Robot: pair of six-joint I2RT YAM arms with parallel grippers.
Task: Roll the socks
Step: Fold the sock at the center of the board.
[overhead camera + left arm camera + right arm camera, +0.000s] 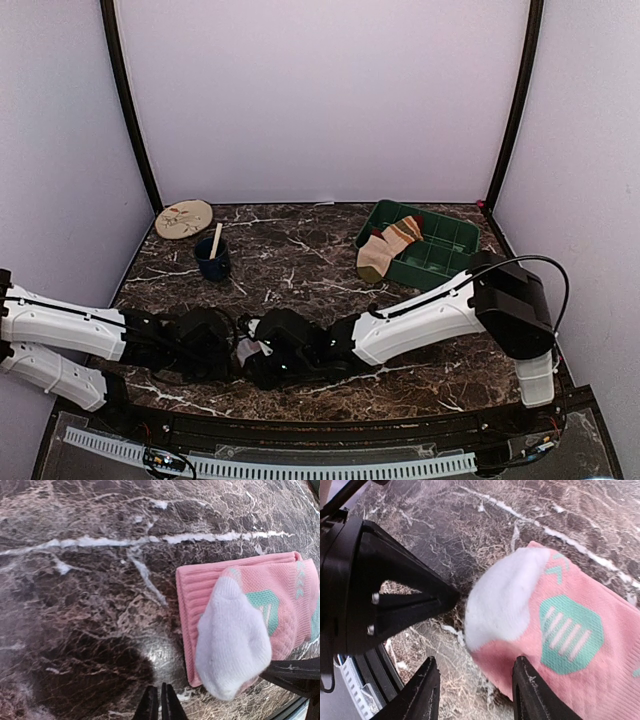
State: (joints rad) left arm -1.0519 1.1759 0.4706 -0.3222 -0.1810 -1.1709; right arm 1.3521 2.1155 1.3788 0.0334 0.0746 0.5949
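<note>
While far from pink sock (285,595): mug (212,262), tray (447,252).

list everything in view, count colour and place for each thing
pink sock: 1, pink, white toe, on table front, between grippers
striped sock: 1, beige, orange, brown, draped over tray rim
tray: 1, green, right rear
cup: 1, dark blue, left rear
stick: 1, wooden, in cup
plate: 1, tan, left rear corner
table: 1, dark marble
left gripper: 1, black, shut, beside pink sock
right gripper: 1, black, open, at pink sock's toe
</note>
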